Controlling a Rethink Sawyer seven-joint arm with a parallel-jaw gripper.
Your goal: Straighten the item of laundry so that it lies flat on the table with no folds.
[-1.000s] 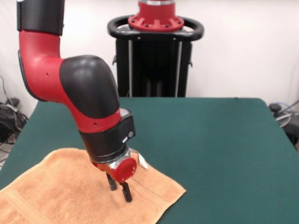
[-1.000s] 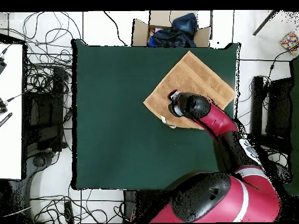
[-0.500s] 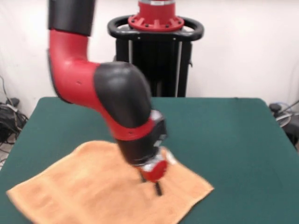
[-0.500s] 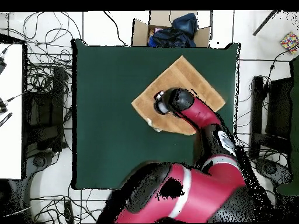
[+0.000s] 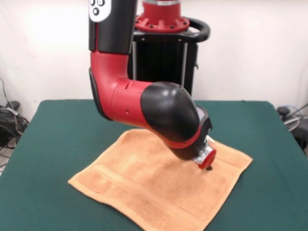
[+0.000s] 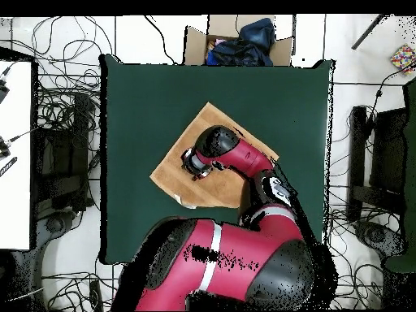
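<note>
Robot lab: pedestal arm (image 5: 159,110), green table (image 5: 250,144), floor cables (image 6: 61,114).

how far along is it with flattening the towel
Mostly done, it seems: in the front view the towel lies spread open on the table, with no fold visible where the arm does not hide it. In hand: the gripper is down on the cloth near one corner. Left: lift clear and check the hidden part.

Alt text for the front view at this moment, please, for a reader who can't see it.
An orange-tan towel lies spread flat on a dark green table, corners pointing like a diamond. The red and black arm bends down from above, its gripper at the towel's surface near the right corner. The black pedestal stands behind.
</note>
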